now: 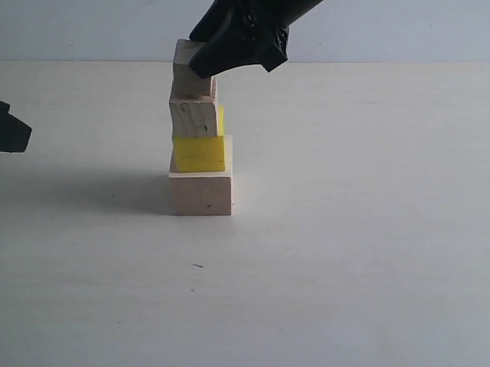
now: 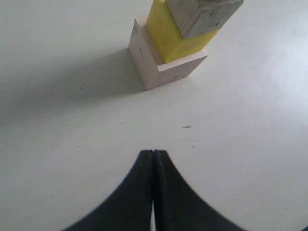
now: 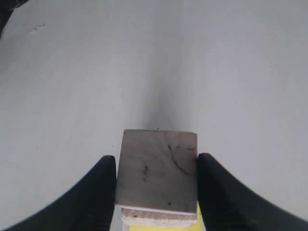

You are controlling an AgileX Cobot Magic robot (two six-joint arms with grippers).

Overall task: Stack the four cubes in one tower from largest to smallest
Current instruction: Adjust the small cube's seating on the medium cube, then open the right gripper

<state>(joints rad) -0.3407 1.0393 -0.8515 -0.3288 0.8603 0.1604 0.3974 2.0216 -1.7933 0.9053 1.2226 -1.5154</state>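
A tower stands on the white table: the large pale wooden cube [image 1: 200, 193] at the bottom, the yellow cube [image 1: 200, 155] on it, then the medium wooden cube [image 1: 192, 118]. The smallest wooden cube [image 1: 187, 67] is on top, and my right gripper [image 1: 234, 57] is shut on it from above. In the right wrist view both black fingers [image 3: 106, 178] press the sides of this top cube [image 3: 158, 166]. My left gripper [image 2: 153, 154] is shut and empty, high over the table, well apart from the large cube [image 2: 163, 72]. In the exterior view the left gripper [image 1: 3, 128] is at the left edge.
The white table [image 1: 348, 237] stretches bare around the tower, with a pale wall behind. A small dark speck [image 1: 197, 266] lies in front of the tower.
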